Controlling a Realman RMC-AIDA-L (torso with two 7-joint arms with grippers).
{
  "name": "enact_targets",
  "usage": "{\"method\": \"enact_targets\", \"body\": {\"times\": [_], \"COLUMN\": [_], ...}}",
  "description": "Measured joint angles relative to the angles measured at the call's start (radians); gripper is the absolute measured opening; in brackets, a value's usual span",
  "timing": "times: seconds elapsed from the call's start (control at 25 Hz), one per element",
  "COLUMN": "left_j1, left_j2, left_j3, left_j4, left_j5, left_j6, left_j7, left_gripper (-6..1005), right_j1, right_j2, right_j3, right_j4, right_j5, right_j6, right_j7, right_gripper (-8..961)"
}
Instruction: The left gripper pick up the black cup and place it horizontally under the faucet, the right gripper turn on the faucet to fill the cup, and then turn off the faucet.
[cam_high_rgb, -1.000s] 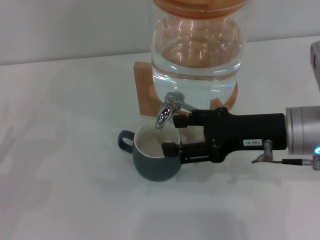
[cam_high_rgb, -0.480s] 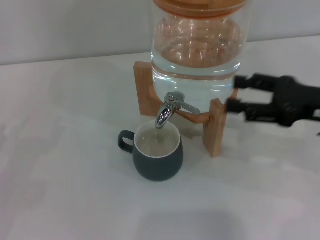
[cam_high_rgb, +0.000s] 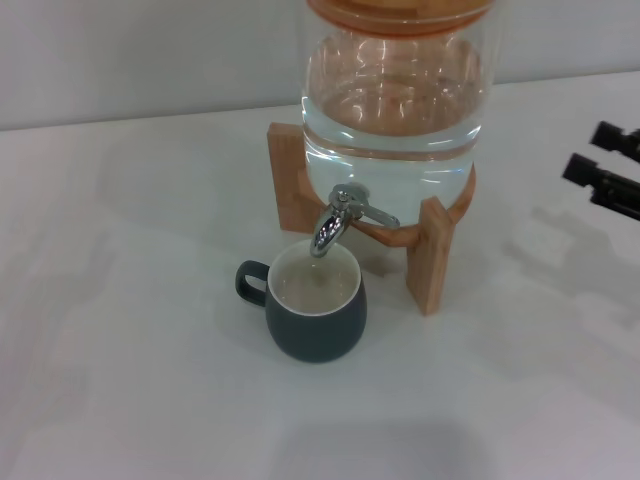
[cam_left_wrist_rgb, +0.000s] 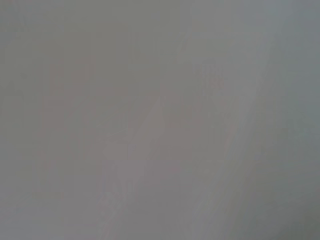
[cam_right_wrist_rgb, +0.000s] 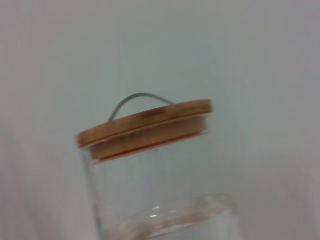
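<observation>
Head view: dark charcoal cup (cam_high_rgb: 314, 312) upright on white counter (cam_high_rgb: 120, 380), frame centre, under chrome faucet (cam_high_rgb: 338, 222). Right gripper (cam_high_rgb: 601, 167) at right edge, fingers apart, empty. Flow perhaps running; unattended, overflow risk.

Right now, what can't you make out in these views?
- Left claw: in no view; the left wrist view is blank grey.
- Right claw: head view's right edge cuts it; only two black fingertips show, apart.
- Glass jar's wooden lid: head view's top edge crops it.
- Small dark mug under the chrome spigot: fill level unclear.
</observation>
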Motion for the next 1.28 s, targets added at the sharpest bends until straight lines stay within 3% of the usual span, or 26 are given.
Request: {"method": "enact_targets", "body": {"times": [0.44,1.28], "left_j1": [0.003,0.013], "left_j2": [0.003,-0.002], "left_j3": [0.000,0.008], "left_j4": [0.000,0.003], "left_j5": [-0.005,-0.034], "left_j6": [-0.012,-0.026], "left_j7": [0.000,0.000], "left_gripper": [740,740], "right_j1": [-0.001,0.004], "right_j2": [0.000,0.001], "right_j3": [0.133,0.171], "right_j4": [0.255,0.351], "right_j5": [0.086,0.112], "right_j6": [0.000,-0.009], "right_j7": [-0.281,-0.389], "right_gripper": [824,824]}}
